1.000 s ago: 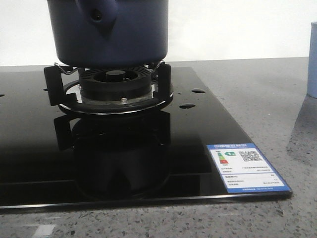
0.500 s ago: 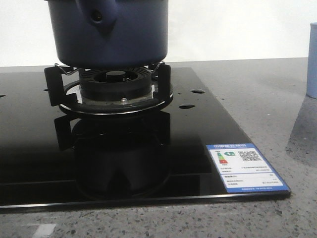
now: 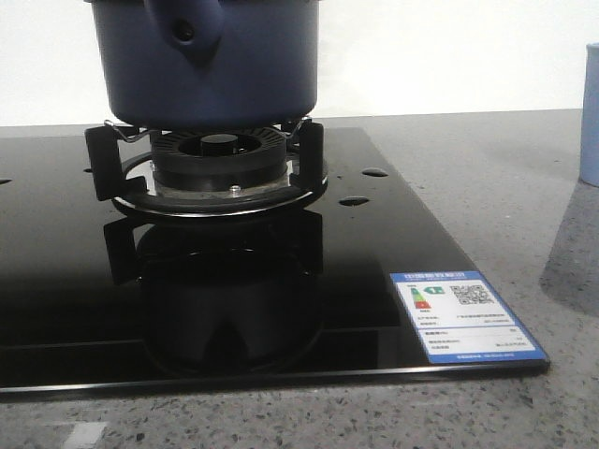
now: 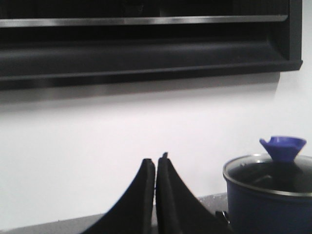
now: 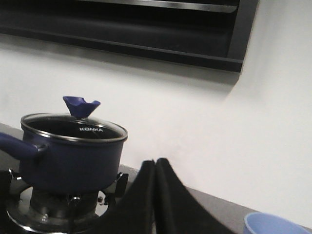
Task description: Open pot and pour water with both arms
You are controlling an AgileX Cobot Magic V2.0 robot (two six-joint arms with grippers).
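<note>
Navy-blue pot (image 3: 211,61) sits on the burner grate (image 3: 211,173) of the black glass hob (image 3: 234,281), glass lid (image 5: 73,126) on, blue knob (image 5: 80,106) on top. Handle (image 3: 187,28) faces the front camera. Left pincer (image 4: 156,168) closed on nothing, held clear of the pot. Right pincer (image 5: 155,168) the same: fingers pressed together, apart from the pot. Pale blue cup (image 3: 590,112) on the grey tabletop (image 3: 505,196) to the right; contents can't be made out.
</note>
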